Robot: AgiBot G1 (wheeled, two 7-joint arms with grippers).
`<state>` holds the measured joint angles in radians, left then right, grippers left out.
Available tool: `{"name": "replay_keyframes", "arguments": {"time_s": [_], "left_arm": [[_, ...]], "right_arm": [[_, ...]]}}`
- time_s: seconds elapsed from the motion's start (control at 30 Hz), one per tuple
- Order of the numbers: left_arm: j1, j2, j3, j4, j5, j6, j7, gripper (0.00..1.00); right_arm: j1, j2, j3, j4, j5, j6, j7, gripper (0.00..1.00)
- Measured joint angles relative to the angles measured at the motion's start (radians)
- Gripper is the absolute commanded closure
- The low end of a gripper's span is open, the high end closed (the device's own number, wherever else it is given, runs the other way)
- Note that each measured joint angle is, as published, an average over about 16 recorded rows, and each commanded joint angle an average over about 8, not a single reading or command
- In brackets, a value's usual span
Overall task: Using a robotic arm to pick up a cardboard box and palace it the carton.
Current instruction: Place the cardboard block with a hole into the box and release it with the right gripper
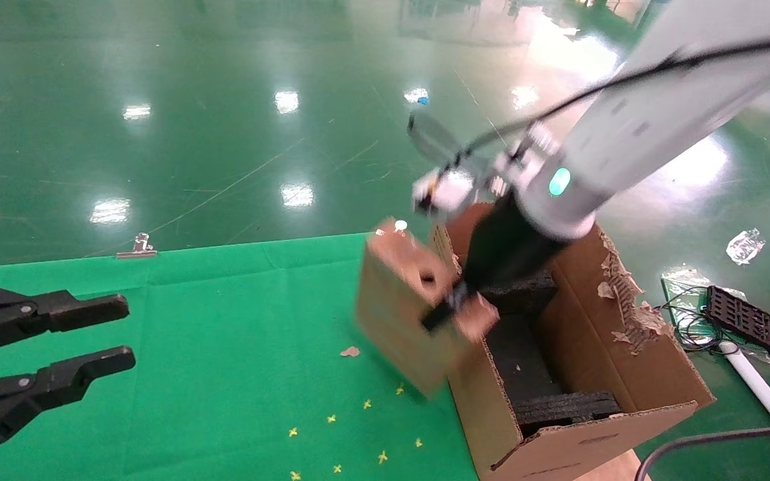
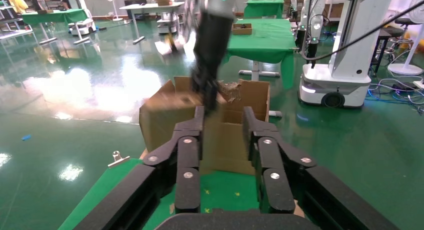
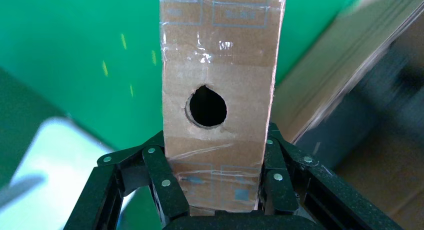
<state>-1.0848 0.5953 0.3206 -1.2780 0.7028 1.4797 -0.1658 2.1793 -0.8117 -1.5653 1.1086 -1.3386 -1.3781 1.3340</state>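
- The cardboard box is small, brown and long, with shiny tape on it and 1 round hole in its side.
- It is up in the air and tilted, at the carton's left wall, above the green cloth.
- The right gripper pinches this box, with 1 black finger pressed on each of 2 sides.
- The robotic arm is white with a glowing ring and a black cable. It reaches down from the upper right.
- The carton is big and brown with tall flaps. It stands just right of the held box, at the right end of the cloth.
- 1 flap edge is ragged and torn, and black foam pieces lie inside.
- The left gripper hangs at the far left over the cloth, well apart from the box. Its 2 fingers are spread and hold nothing.
- Small yellow marks dot the cloth, and a metal clip sits on its far edge.
- The floor is shiny green.
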Motion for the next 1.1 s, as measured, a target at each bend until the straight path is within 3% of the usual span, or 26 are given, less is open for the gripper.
{"name": "replay_keyframes", "arguments": {"time_s": [0.3, 0.63, 0.67, 0.9, 0.93, 1.1], "left_arm": [[0.0, 0.0, 0.0, 0.0, 0.0, 0.0, 0.0, 1.0], [0.0, 0.0, 0.001, 0.0, 0.0, 0.0, 0.0, 1.0], [0.0, 0.0, 0.001, 0.0, 0.0, 0.0, 0.0, 0.95], [0.0, 0.0, 0.001, 0.0, -0.001, 0.0, 0.0, 0.07], [0.0, 0.0, 0.001, 0.0, -0.001, 0.0, 0.0, 0.0], [0.0, 0.0, 0.001, 0.0, -0.001, 0.0, 0.001, 0.0]], "right_arm": [[0.119, 0.15, 0.101, -0.115, 0.044, 0.039, -0.155, 1.0], [0.157, 0.253, 0.082, -0.303, -0.028, -0.018, -0.224, 1.0], [0.152, 0.259, 0.076, -0.318, -0.036, -0.023, -0.226, 1.0], [0.087, 0.286, 0.034, -0.411, -0.069, -0.039, -0.234, 1.0], [0.076, 0.287, 0.029, -0.423, -0.072, -0.039, -0.235, 1.0], [0.019, 0.279, 0.003, -0.478, -0.084, -0.034, -0.235, 1.0]]}}
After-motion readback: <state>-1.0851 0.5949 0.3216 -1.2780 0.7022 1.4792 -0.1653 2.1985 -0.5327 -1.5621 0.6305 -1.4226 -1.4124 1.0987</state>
